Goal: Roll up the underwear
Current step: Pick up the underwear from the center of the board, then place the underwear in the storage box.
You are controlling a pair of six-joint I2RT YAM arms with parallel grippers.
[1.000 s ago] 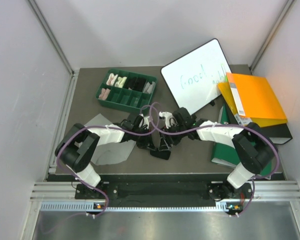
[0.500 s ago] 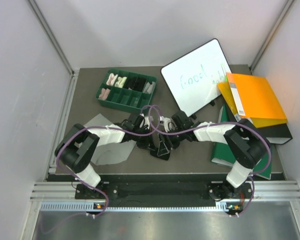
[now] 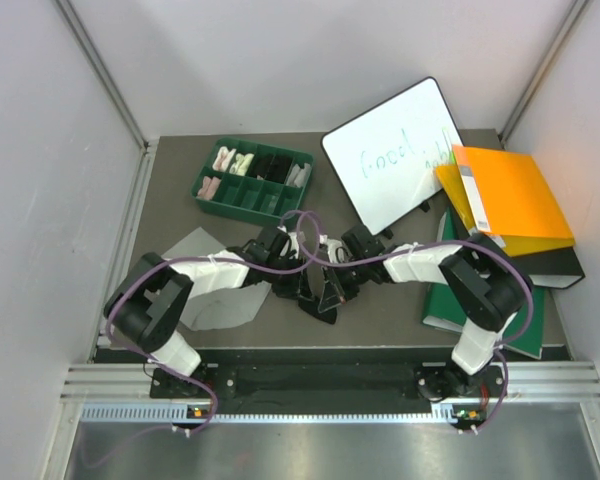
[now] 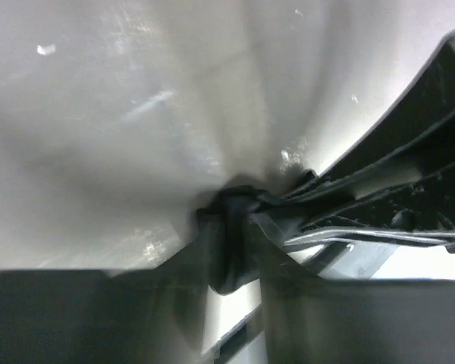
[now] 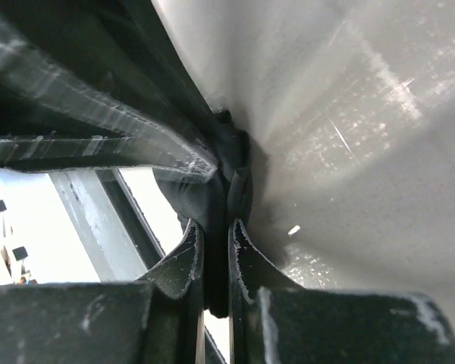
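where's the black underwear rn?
Top view, mid-table: the black fabric briefs are just robot-side of the green plastic divider tray, right of the light grey briefs.

You have the tray (image 3: pixel 252 182) at the back left of the bench (image 3: pixel 380 312), cloth rolls (image 3: pixel 230 160) in its rear compartments, the whiteboard (image 3: pixel 395 155) to its right at the back, and a stack of folders (image 3: pixel 510 200) further right by the wall. Mid-bench, your left hand (image 3: pixel 302 280) and right hand (image 3: pixel 332 280) meet from either side at the bunched underwear (image 3: pixel 320 298). The flat underwear (image 3: pixel 212 305) lies left of that, partly under the left arm (image 3: pixel 220 270), and another folder (image 3: pixel 445 305) lies front right under the right arm (image 3: pixel 420 262).
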